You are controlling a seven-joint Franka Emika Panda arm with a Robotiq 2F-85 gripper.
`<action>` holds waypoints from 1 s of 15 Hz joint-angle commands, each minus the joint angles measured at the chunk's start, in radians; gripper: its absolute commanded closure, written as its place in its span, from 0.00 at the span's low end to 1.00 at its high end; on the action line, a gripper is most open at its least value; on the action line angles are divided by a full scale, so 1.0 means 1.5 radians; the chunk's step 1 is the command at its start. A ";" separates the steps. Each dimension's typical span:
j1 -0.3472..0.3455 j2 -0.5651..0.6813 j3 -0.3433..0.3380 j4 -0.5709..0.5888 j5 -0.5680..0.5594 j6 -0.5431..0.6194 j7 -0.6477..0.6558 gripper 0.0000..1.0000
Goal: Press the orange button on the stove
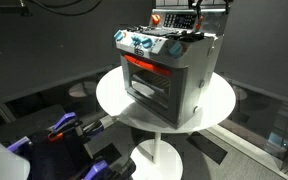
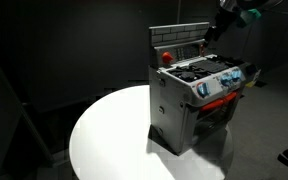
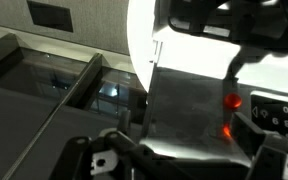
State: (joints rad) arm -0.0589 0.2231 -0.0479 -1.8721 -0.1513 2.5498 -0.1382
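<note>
A grey toy stove [image 1: 169,75] [image 2: 189,100] stands on a round white table in both exterior views. Its orange button [image 1: 156,17] [image 2: 165,56] sits on the upright back panel above the burners. My gripper [image 1: 197,22] [image 2: 212,36] hangs over the back of the stove top, off to the side of the button and not touching it. Its fingers are open and hold nothing. In the wrist view the button [image 3: 231,101] glows at the right, with its reflection below it, and the gripper [image 3: 182,150] is a dark blur at the bottom edge.
The round white table [image 1: 219,105] [image 2: 104,130] has bare surface around the stove. Blue knobs [image 1: 139,44] [image 2: 229,80] line the stove's front edge. Dark floor and walls surround the table, and blue and red clamps sit on the robot's stand.
</note>
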 commanded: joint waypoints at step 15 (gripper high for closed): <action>-0.006 -0.014 0.000 0.013 0.022 -0.077 -0.009 0.00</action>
State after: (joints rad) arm -0.0601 0.2347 -0.0505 -1.8510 -0.1463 2.5056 -0.1382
